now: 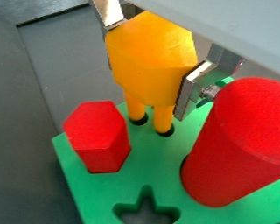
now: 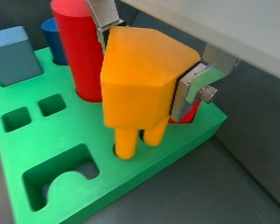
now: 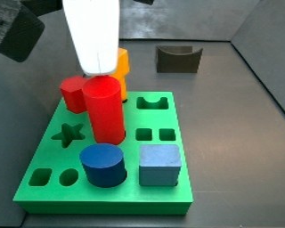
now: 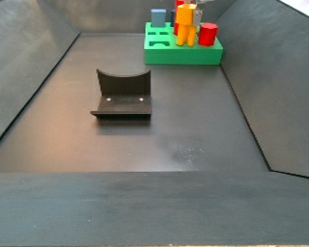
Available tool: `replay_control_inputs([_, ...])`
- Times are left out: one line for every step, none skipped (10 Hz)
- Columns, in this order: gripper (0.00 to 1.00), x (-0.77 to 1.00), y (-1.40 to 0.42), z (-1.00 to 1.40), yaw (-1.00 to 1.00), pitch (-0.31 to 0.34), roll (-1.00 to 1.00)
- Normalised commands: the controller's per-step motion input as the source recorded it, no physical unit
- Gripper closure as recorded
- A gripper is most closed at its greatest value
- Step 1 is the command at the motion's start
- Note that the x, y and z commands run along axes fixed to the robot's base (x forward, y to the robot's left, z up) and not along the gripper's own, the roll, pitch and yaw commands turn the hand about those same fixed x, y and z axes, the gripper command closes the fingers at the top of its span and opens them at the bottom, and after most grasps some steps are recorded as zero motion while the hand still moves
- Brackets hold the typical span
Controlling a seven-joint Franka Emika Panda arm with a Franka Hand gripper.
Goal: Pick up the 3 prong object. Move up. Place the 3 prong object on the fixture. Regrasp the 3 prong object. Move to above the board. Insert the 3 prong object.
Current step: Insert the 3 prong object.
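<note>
Both wrist views hug the end effector (image 1: 154,61); side views differ — near, far.

Even, bright light; soft wrist-view blur.

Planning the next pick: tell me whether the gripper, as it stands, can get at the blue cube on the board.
Probably not yet. The gripper is shut on the 3 prong object, prongs in the board. The blue cube itself stands uncovered.

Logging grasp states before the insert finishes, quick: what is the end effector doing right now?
End effector: closed on the 3 prong object, over the board, prongs entering its holes.
</note>
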Motion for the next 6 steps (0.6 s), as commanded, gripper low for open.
replay_control_inputs([1.0,-0.13,0.03,-0.28,-0.13,0.42,-0.1])
replay_control_inputs([1.0,0.0,0.0,-0.36,-0.21,0.367,-0.15])
replay_control_inputs([1.0,0.28,-0.09,-0.37,-0.2,0.301,-0.11])
replay_control_inputs([1.0,0.49,-0.05,-0.26,-0.21,0.369,-0.07])
replay_control_inputs([1.0,0.49,-0.04,-0.23,-0.17,0.437,-0.08])
replay_control_inputs([1.0,0.54,-0.05,-0.13,-0.12,0.427,-0.06])
